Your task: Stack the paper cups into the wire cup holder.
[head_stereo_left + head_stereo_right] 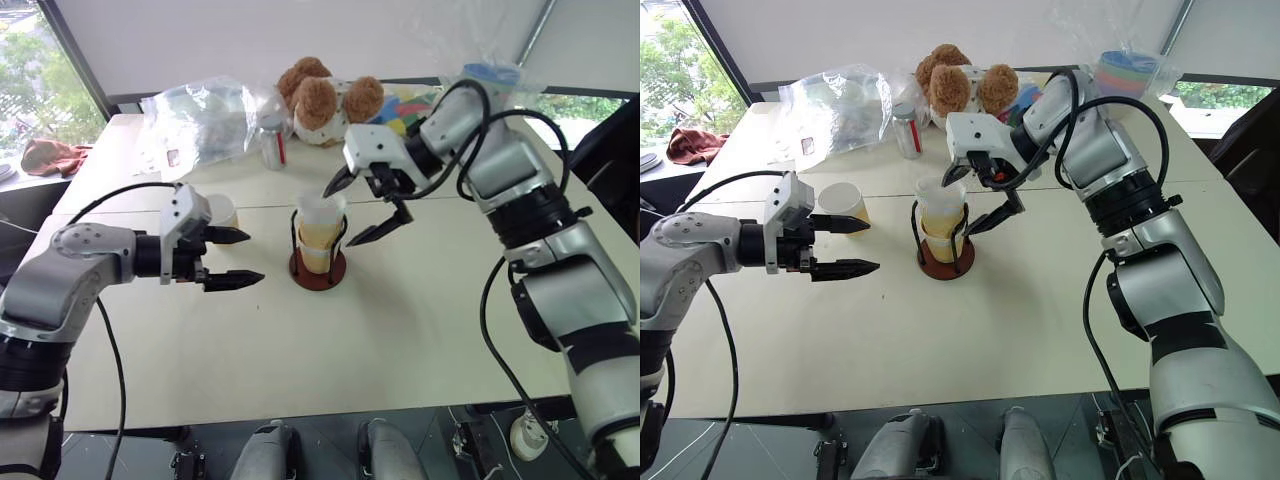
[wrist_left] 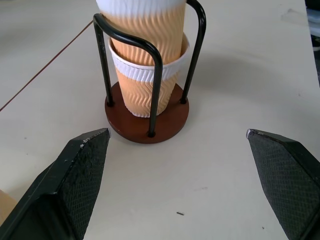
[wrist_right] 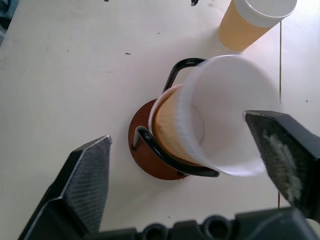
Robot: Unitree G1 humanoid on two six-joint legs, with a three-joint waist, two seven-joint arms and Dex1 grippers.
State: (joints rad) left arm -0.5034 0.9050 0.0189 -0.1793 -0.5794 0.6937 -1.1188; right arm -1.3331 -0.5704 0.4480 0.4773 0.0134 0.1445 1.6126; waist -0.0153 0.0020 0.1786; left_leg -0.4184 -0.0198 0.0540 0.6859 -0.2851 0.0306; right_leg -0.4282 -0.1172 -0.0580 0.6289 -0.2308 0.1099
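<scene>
Two tapered paper cups with white rims and ribbed yellow-orange sides (image 2: 147,60) are seen nested one inside the other in the wire cup holder (image 1: 318,268), a round dark red disc with two upright black wire loops, which stands near the middle of the pale table (image 1: 380,340). The upper cup sits tilted in the lower one, its white rim rising above the loops. A third paper cup of the same kind (image 1: 843,203) stands upright on the table, apart from the holder and just behind the left gripper's fingers.

The right gripper (image 1: 365,205) is held over and beside the stacked cups, its two black fingers spread wide on either side of the upper cup's rim, with nothing clamped between them. The left gripper (image 1: 235,258) is held level beside the holder, pointed toward it, its jaws wide apart and empty.

At the far edge of the table lie a crumpled clear plastic bag (image 1: 200,120), a small can (image 1: 272,142) and brown plush bears (image 1: 325,95).
</scene>
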